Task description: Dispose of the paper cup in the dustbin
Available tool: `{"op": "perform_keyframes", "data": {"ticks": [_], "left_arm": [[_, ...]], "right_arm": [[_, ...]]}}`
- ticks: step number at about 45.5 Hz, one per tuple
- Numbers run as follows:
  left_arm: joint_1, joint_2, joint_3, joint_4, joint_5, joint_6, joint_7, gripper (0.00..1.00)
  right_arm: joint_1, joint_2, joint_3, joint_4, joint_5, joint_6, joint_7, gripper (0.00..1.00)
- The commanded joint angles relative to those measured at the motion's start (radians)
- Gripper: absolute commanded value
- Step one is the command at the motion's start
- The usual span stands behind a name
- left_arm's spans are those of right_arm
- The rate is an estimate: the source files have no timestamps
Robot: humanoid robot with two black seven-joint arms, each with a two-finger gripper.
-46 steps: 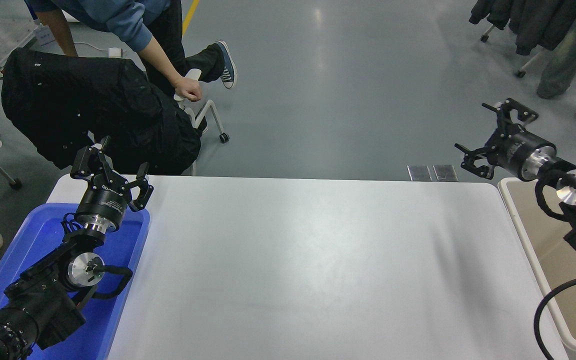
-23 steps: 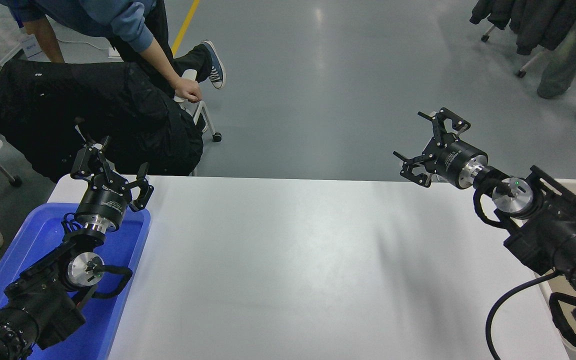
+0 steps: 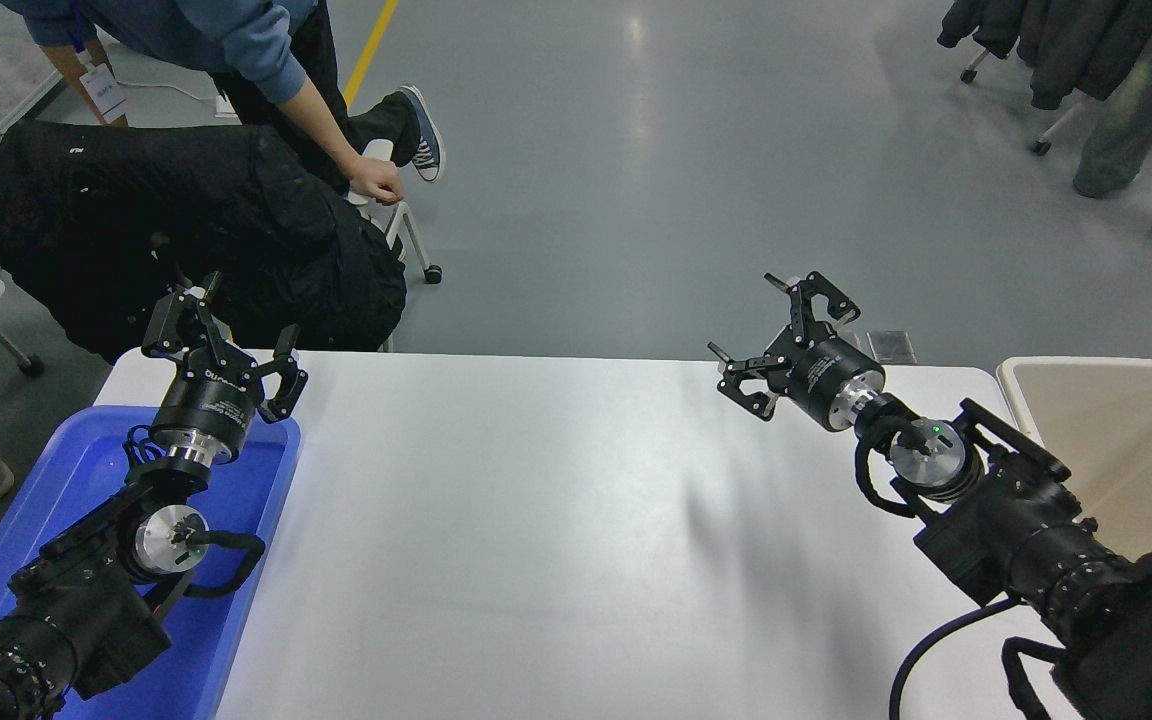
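The paper cup is not in view. The dustbin [image 3: 1026,372], beige with a thick pale rim, stands off the table's right end. My right gripper [image 3: 774,330] is open and empty, raised over the table's far edge, well left of the dustbin. My left gripper [image 3: 221,340] is open and empty, parked over the far end of the blue tray at the lower left.
A blue tray [image 3: 66,470] sits at the table's left end under my left arm. A person in a blue sleeve [image 3: 266,50] leans on a chair draped with a black jacket [image 3: 186,220] beyond the far left corner. Coats hang at the top right.
My right arm has swung left and down from over the dustbin to over the table's far edge, with its gripper open throughout. The left arm has not moved.
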Motion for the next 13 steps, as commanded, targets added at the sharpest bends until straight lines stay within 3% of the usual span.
{"op": "perform_keyframes", "data": {"ticks": [1,13], "left_arm": [[0.000,0.000,0.002,0.000,0.000,0.000,0.000,1.00],[0.000,0.000,0.002,0.000,0.000,0.000,0.000,1.00]], "right_arm": [[-0.011,0.017,0.007,-0.006,0.001,-0.008,0.010,0.99],[-0.016,0.017,0.006,-0.020,0.000,-0.004,0.013,0.99]]}}
